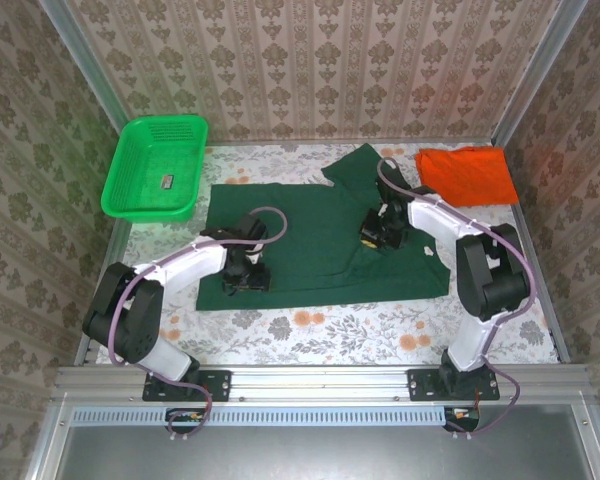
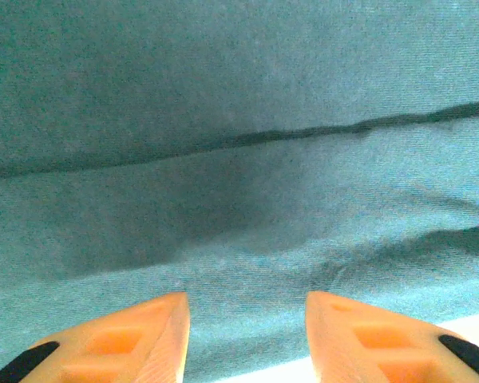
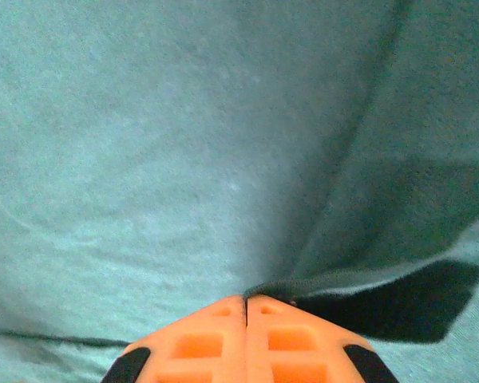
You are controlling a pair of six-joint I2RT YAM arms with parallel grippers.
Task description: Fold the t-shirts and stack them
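two t-shirts on the patterned table [image 1: 330, 330]: dark green t-shirt [image 1: 310, 240] spread flat across the middle, one sleeve pointing toward the far edge; orange t-shirt [image 1: 467, 175] folded into a compact rectangle at the far right corner, well apart from the green basket [image 1: 130, 195] at the far left.

left gripper [image 1: 245, 280] low over the near-left hem of the green one, jaws apart, cloth beneath them, nothing clamped (bare table just showing past the hem in the left wrist view). right gripper [image 1: 373, 235] down on the shirt's right half, near the collar. jaws pressed together there, with a raised edge of green cloth running straight into the tips in the right wrist view, so most likely pinched on that edge.

soft, light, limp cotton by the look: no stiffness to keep a shape, likely to sag and wrinkle wherever lifted. best taken at hems, corners or seam lines, low against the table, one grip on each side for an even fold. some risk of catching two layers at once, or of dragging the whole shirt instead of turning it over.

no brand, print or neck label legible on either shirt. small dark item lying in the basket, too small to read.
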